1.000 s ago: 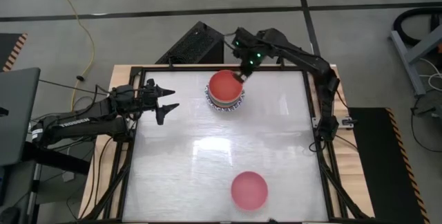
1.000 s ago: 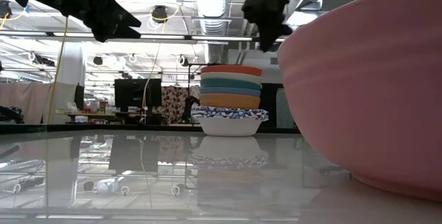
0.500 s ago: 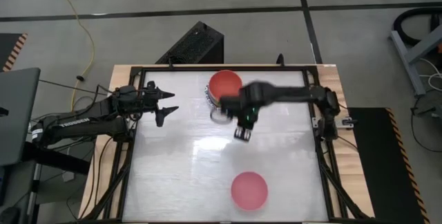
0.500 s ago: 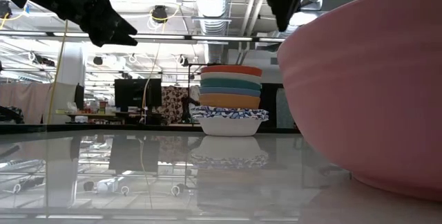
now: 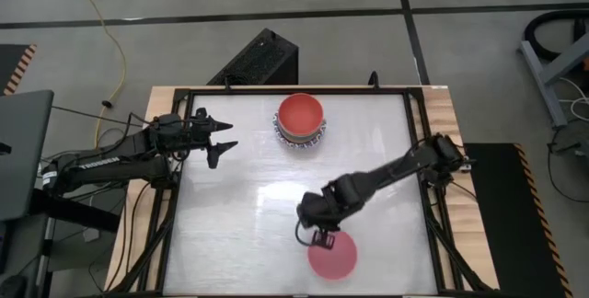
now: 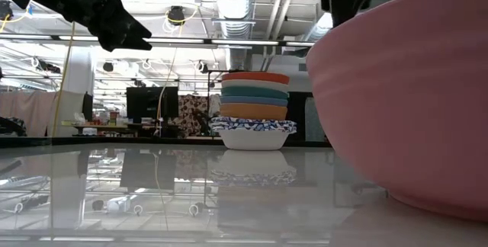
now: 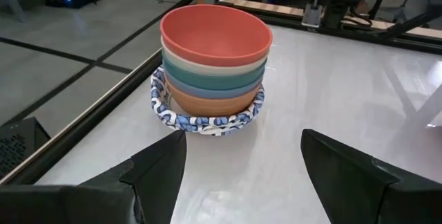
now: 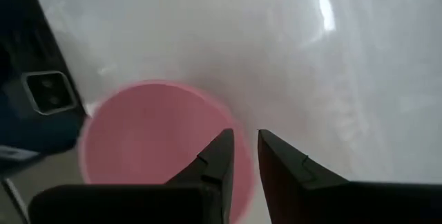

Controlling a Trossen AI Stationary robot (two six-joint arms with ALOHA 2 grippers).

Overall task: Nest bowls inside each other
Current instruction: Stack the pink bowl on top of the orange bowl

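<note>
Several bowls sit nested in a stack [image 5: 301, 119] at the table's far middle: a red one on top, then cream, teal, blue and orange, with a blue-patterned white bowl [image 7: 207, 117] at the bottom. A pink bowl [image 5: 333, 256] stands alone on its base near the front edge. My right gripper [image 5: 321, 239] hangs above the pink bowl's far-left rim [image 8: 207, 110], pointing down, its fingers [image 8: 245, 137] narrowly open and empty. My left gripper [image 5: 225, 137] waits open at the far left, pointing level at the stack [image 7: 214, 65].
The pink bowl [image 6: 412, 102] fills the right of the low view, close to the camera. A black frame [image 5: 179, 178] borders the glossy white table. A dark box [image 5: 258, 59] lies on the floor beyond the far edge.
My right gripper has swung from just beside the red bowl on the stack toward the table's near edge, sinking and rolling its wrist, and now hangs over the pink bowl. The stack and the pink bowl have stayed put.
</note>
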